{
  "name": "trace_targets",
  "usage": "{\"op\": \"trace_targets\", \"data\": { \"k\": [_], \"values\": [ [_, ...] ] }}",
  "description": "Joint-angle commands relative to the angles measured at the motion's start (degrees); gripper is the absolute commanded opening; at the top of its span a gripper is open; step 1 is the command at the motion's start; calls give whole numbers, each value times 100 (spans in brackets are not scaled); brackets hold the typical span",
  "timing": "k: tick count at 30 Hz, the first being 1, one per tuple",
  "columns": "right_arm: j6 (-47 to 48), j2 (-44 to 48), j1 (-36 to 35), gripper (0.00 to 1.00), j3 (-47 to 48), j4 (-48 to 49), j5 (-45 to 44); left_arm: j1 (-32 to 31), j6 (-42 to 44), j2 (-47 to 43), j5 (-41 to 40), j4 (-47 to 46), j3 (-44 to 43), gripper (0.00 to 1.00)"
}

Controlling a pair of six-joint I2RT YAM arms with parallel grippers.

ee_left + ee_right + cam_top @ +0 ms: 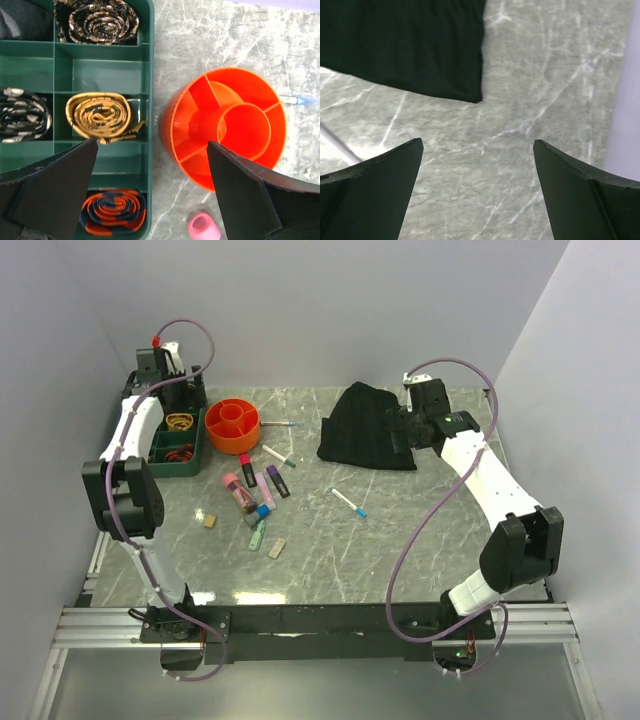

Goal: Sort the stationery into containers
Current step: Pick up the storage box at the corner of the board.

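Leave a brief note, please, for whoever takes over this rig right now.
Left gripper: open, empty, above the tray and tub.
Right gripper: open, empty, over bare table beside the fabric.
Tub: empty. Tray: only coiled bands seen, no stationery.
Done: nothing sorted yet.
Left: three pens, the markers and two erasers, all loose on the table near the tub.
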State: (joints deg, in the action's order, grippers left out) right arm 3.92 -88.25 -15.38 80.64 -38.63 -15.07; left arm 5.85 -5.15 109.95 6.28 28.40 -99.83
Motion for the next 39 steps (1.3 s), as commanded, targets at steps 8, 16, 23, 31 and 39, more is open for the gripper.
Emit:
{"op": "trace_targets", "data": {
  "k": [8, 16, 23, 31, 39],
  "values": [
    [627, 853, 131, 100, 250, 655, 2077, -286, 453, 975, -418, -90, -1028, 99],
    [346, 739, 175, 100, 479, 558, 2684, -312, 655, 1318, -409, -151, -1267, 93],
    [258, 599, 202, 100, 584, 568, 2772, -312, 708, 1547, -294, -89, -1504, 82],
    [188, 318, 193, 100, 804, 611, 2773, -338, 717, 1713, -294, -63, -1495, 73],
    [179, 62, 202, 100, 1050, 585, 2764, -409, 831, 1969, -303, 130, -1742, 47]
  ]
}}
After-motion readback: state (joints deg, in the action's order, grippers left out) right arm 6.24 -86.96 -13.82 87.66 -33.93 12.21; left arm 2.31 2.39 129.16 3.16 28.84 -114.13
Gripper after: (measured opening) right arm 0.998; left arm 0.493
